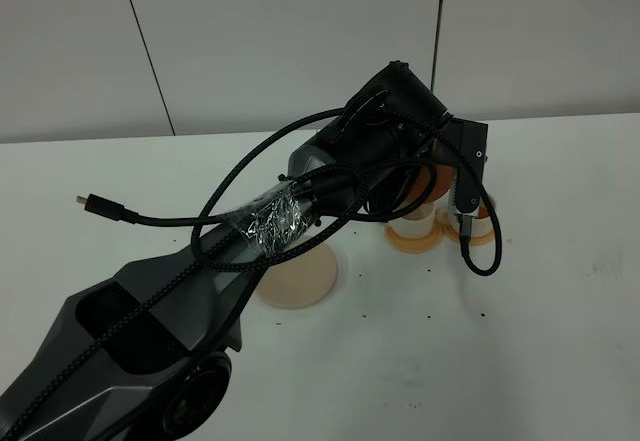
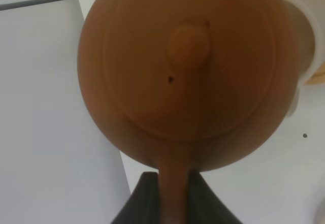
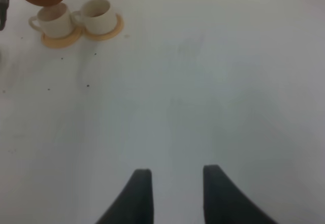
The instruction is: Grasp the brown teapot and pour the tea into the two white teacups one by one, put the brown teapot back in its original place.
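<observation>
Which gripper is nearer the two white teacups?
Left. The left gripper holds the brown teapot by its handle just above the teacups; the right gripper hangs over the table, well away from them.

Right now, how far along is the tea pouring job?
Done: the left gripper holds the brown teapot, up off the beige disc. In hand: the pot hangs above one white teacup; tea flow isn't visible. Likely left: the other teacup, then the pot back on the disc.
</observation>
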Robot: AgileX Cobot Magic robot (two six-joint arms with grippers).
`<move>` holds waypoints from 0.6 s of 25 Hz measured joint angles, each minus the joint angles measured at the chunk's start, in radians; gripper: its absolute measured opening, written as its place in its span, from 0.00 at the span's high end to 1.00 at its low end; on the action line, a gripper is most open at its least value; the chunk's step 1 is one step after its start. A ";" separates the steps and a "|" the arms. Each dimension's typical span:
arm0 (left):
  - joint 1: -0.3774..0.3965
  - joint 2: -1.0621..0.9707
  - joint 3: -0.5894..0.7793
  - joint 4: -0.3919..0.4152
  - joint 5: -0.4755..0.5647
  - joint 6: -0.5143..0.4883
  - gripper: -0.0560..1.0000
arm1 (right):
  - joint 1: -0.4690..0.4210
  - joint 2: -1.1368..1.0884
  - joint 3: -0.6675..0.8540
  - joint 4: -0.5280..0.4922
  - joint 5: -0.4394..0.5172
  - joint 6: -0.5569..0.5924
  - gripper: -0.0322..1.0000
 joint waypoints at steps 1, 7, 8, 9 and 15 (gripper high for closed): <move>0.000 0.000 0.000 0.000 -0.001 0.001 0.79 | 0.000 0.000 0.000 0.000 0.000 0.000 0.74; 0.000 0.000 0.000 0.000 -0.003 0.009 0.79 | 0.000 0.000 0.000 0.000 0.000 0.000 0.74; 0.000 0.000 0.000 0.000 -0.003 0.009 0.79 | 0.000 0.000 0.000 0.000 0.000 0.000 0.74; 0.000 0.000 0.000 0.000 -0.004 0.011 0.79 | 0.000 0.000 0.000 0.000 0.000 0.000 0.74; 0.000 0.000 0.000 0.000 -0.011 0.013 0.79 | 0.000 0.000 0.000 0.000 0.000 0.000 0.74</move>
